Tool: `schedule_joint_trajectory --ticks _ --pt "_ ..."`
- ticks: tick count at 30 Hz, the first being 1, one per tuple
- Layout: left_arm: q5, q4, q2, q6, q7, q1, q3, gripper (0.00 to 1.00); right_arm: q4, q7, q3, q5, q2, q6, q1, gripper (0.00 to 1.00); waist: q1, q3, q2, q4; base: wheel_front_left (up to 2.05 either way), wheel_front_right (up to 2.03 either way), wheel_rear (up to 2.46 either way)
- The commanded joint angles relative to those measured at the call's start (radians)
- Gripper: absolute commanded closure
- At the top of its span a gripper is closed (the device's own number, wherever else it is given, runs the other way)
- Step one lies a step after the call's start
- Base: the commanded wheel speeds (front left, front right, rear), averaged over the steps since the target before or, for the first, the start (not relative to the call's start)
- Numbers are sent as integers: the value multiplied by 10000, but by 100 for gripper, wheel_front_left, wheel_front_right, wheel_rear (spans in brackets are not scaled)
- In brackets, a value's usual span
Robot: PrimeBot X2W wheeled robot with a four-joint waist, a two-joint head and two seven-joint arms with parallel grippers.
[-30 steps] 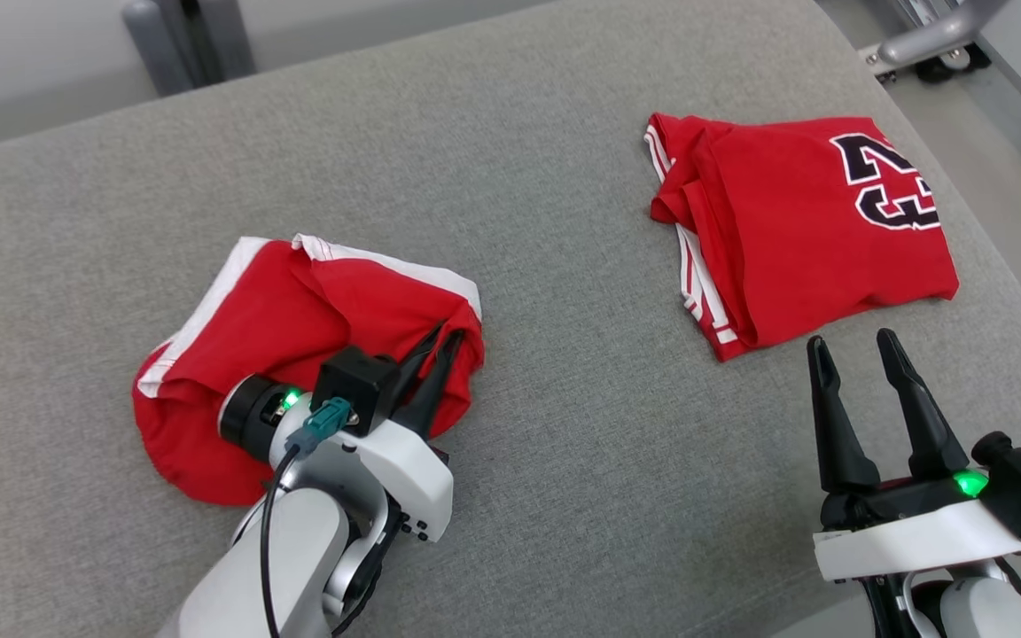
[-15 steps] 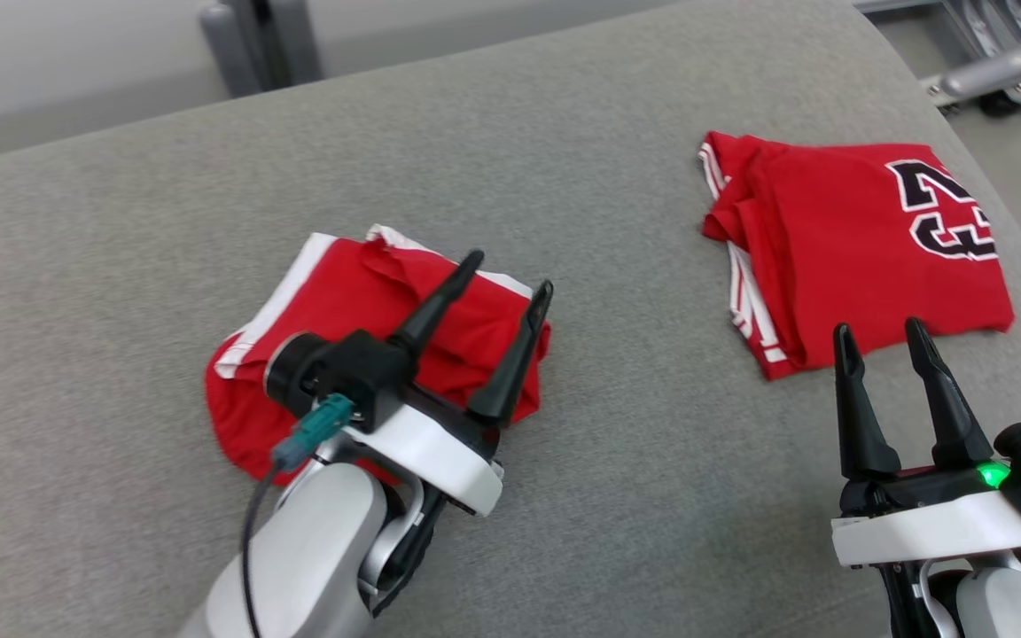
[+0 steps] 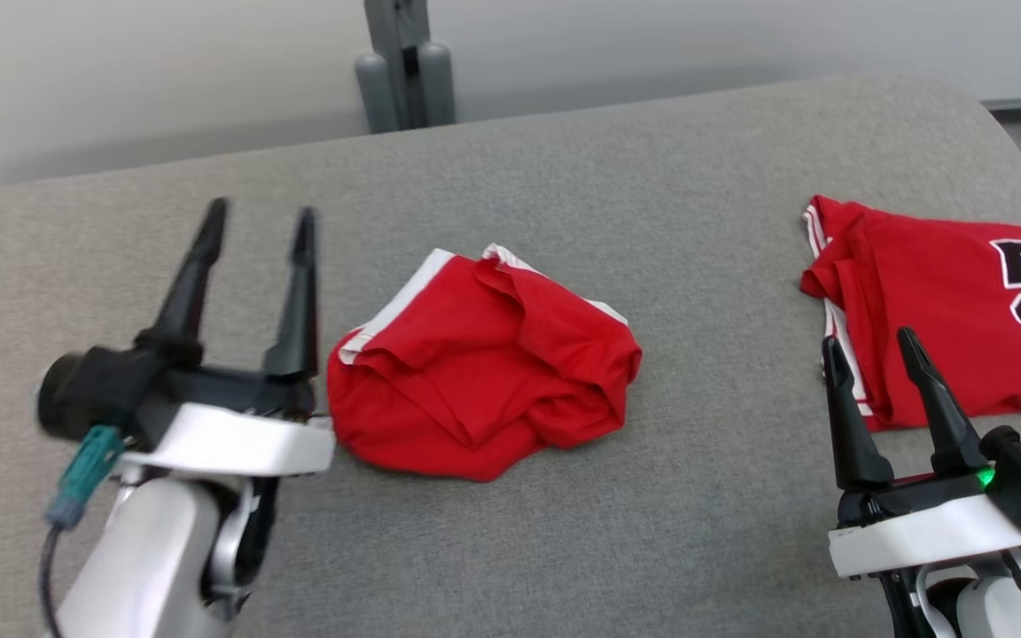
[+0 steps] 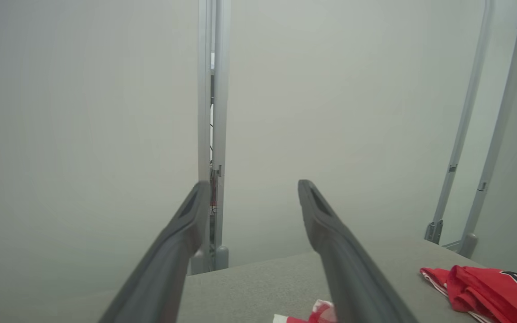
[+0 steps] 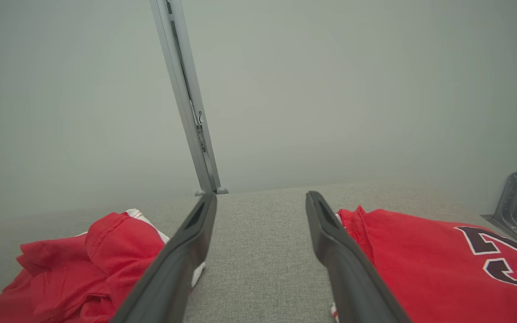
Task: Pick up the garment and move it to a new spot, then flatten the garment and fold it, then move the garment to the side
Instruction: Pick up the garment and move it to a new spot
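You have the shorts [image 3: 484,372] lying near the middle of the counter [image 3: 564,549]. The jersey [image 3: 936,328] lies well apart from them to the right, at the counter's right end. Your left gripper [image 3: 261,213] is just beside the shorts, on their left. Your right gripper [image 3: 867,341] is at the near right, before the jersey's near left corner. An upright post [image 3: 404,66] stands behind the counter's far edge, beyond the shorts.

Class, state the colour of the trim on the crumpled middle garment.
White trim; clearest in head view.
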Motion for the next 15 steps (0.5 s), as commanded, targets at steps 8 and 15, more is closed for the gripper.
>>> schedule_joint_trajectory --ticks 8,15 --pt "500 -620 703 446 -1 2005 807 0 -49 420 32 -408 -73 3 512 0 0 -788 0 471 0 0 0" --pt "487 -1236 843 924 545 3091 834 0 -110 683 -82 -433 -74 3 827 0 0 -1046 0 561 0 0 0"
